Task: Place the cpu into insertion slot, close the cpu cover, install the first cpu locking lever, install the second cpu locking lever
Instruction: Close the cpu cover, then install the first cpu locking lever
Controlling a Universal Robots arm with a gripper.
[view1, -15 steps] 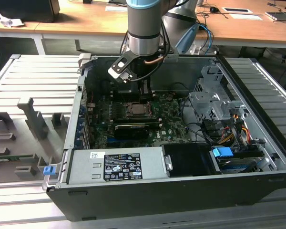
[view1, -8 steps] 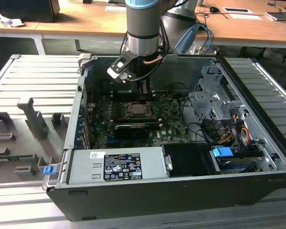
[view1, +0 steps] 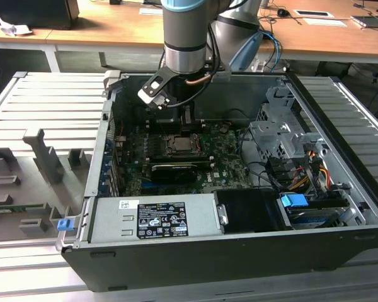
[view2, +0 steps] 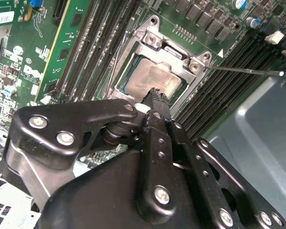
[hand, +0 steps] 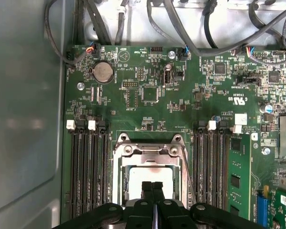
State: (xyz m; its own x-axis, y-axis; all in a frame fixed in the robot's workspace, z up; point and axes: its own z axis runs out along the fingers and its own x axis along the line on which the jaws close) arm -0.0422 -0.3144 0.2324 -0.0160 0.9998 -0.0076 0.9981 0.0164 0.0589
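Two fingers of the gripper [view2: 157, 95] are sitting pressed together with nothing between them, their joined tip hanging over the insertion slot [view1: 178, 144], above the near edge of the cpu [view2: 155, 76]. The cpu is lying flat inside the insertion slot, its dull metal top showing through the window of the cpu cover [view2: 145, 47], which is lying down around it and framing it on every side. Judging by that, chip and cover are looking settled and the work is standing at the levers.

One thin locking lever [view2: 243, 70] is reaching away from a corner of the insertion slot, its long axis running out across the memory slots [view2: 229, 95] toward the grey case wall [view2: 262, 133]. Its free end is sitting well out from the slot, off to the side of the joined tip rather than beneath it. A second wire lever [hand: 188, 174] is running along the opposite edge of the insertion slot, just beside the cpu cover. Neither is looking hooked down, though the wires are too fine to be sure.

Room around the insertion slot is being pinched on two sides by memory slots standing close to the cover's edges. On the side of the slot toward the cables [hand: 181, 24], the motherboard [hand: 148, 95] is carrying only low parts, leaving open space above. The graphics card [view1: 173, 171] is lying on the slot's other side, near but apart from it.
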